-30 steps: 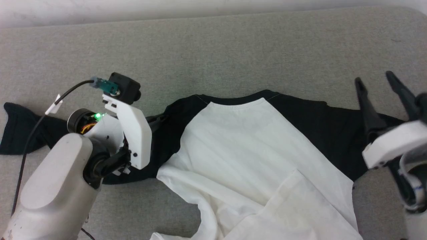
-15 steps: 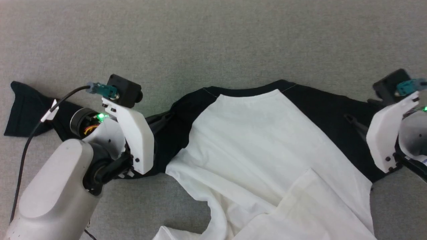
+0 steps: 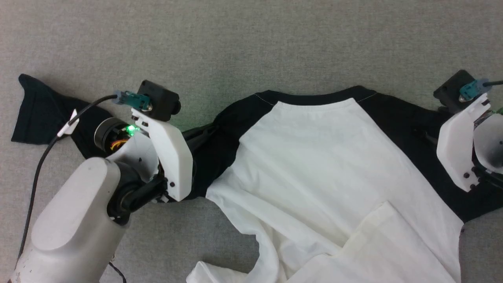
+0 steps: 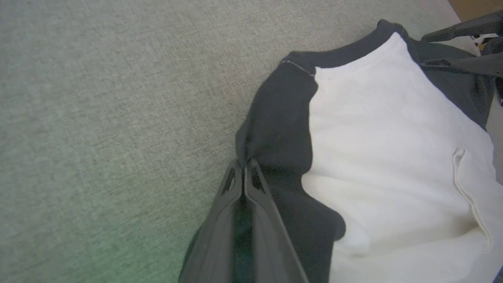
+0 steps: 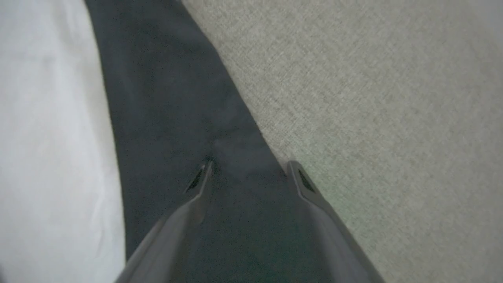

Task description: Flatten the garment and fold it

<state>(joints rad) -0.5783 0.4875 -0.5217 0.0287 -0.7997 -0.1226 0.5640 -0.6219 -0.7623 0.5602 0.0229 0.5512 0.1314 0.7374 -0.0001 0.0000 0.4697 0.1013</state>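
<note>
The garment [image 3: 314, 157], white with black sleeves and neckline, lies on the grey cloth surface with its collar toward the far side. My left gripper [image 3: 206, 131] is shut on the black shoulder fabric of its left sleeve. The left wrist view shows the fingertips [image 4: 244, 165] pinched together on a small ridge of that cloth [image 4: 275, 129]. My right gripper [image 5: 249, 167] stands open, one finger on the black right sleeve [image 5: 165, 118] and the other at its edge by the grey surface. In the head view my right gripper [image 3: 422, 135] is mostly hidden behind its white wrist mount.
The left sleeve's end [image 3: 35, 114] trails off to the far left behind my left arm and its black cable [image 3: 39, 165]. A folded-over white flap [image 3: 385, 236] lies on the garment's lower right. Grey surface [image 3: 251, 47] stretches beyond the collar.
The camera has tipped down, so the whole picture has shifted. My right gripper, raised with fingers up a second ago, has swung down onto the right sleeve. The left gripper keeps its pinch.
</note>
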